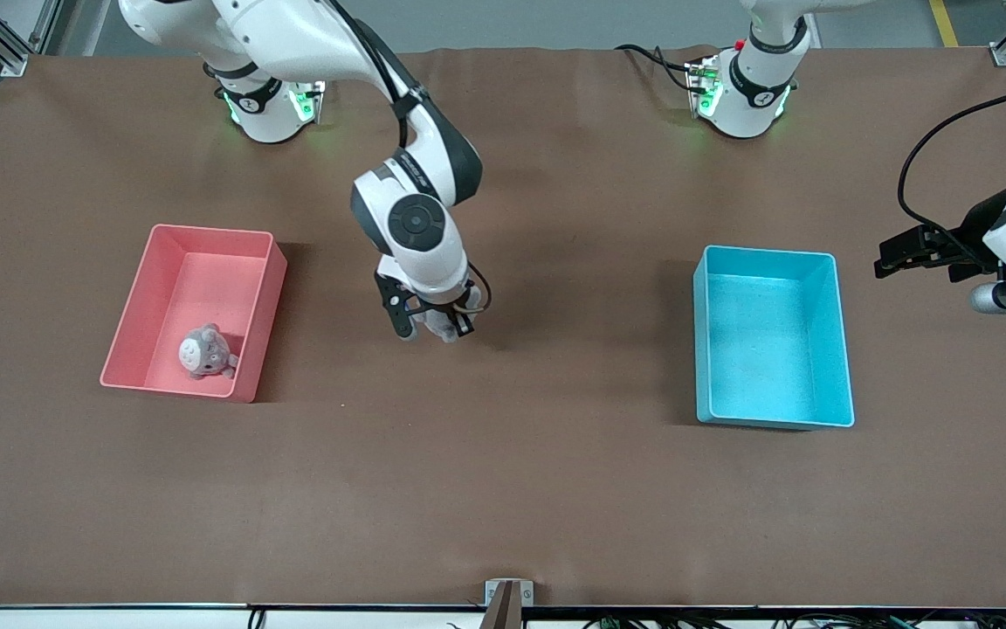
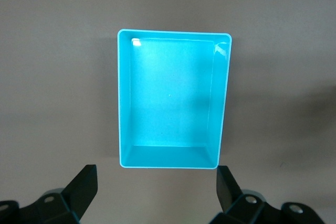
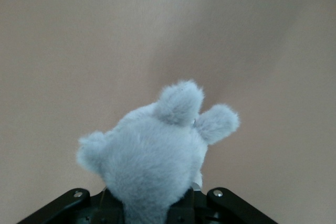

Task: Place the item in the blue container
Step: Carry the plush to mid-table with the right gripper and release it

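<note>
My right gripper [image 1: 435, 325] is shut on a grey plush toy [image 1: 444, 330] over the brown table, between the pink bin and the blue container [image 1: 772, 254]. In the right wrist view the furry toy [image 3: 152, 156] fills the space between the jaws and its ears point away from the gripper [image 3: 157, 205]. The light-blue container is empty in the left wrist view [image 2: 173, 33]. My left gripper [image 1: 894, 258] waits open beside the container at the left arm's end of the table, and nothing is between its fingers [image 2: 156, 176].
A pink bin [image 1: 210, 232] stands toward the right arm's end of the table. A second grey plush toy [image 1: 204, 351] lies in its corner nearest the front camera. A brown mat [image 1: 503, 489] covers the table.
</note>
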Controlling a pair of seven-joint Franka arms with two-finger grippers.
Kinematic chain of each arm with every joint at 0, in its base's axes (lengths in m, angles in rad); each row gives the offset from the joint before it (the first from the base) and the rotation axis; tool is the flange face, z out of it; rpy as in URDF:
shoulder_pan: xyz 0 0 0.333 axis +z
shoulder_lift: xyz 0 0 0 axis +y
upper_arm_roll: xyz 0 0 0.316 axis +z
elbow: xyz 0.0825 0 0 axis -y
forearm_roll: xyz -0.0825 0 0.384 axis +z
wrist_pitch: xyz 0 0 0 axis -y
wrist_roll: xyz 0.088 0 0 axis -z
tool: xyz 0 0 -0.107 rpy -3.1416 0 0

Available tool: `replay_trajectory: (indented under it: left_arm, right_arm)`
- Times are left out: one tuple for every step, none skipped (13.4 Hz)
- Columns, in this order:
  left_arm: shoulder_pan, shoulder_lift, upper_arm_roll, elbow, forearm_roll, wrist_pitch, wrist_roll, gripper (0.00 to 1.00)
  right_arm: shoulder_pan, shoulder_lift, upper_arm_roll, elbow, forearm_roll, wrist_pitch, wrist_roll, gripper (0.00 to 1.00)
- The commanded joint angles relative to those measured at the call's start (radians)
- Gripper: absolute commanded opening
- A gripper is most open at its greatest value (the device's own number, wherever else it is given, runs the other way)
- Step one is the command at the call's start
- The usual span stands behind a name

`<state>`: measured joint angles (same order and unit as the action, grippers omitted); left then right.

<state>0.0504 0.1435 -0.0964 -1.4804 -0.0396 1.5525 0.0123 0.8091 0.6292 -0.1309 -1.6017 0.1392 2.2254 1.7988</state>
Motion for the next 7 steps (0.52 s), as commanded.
replay_trajectory:
  left_arm:
    - [0.000,-0.002,0.001,0.008,-0.022,-0.015,0.017,1.00]
    - [0.000,-0.002,0.001,0.008,-0.022,-0.017,0.015,1.00]
    - [0.000,-0.002,0.001,0.008,-0.022,-0.017,0.014,1.00]
    - [-0.001,-0.002,0.001,0.008,-0.022,-0.017,0.015,1.00]
    - [0.000,-0.002,0.000,0.008,-0.022,-0.017,0.017,1.00]
    - [0.000,-0.002,0.000,0.008,-0.022,-0.017,0.017,1.00]
    - [0.000,-0.002,0.000,0.008,-0.022,-0.017,0.017,1.00]
  right_arm:
    - [0.021,0.105,-0.012,0.118,-0.013,-0.013,0.069,0.00]
    - [0.021,0.124,-0.012,0.121,-0.009,-0.006,0.071,0.01]
    - [0.024,0.136,-0.010,0.121,-0.004,0.035,0.074,0.01]
    - [0.027,0.158,-0.010,0.121,-0.001,0.089,0.097,0.02]
    - [0.035,0.179,-0.010,0.124,-0.003,0.130,0.125,0.03]
    - [0.038,0.190,-0.010,0.125,-0.003,0.155,0.132,0.07]
    - [0.038,0.188,-0.010,0.125,-0.001,0.154,0.129,0.29]
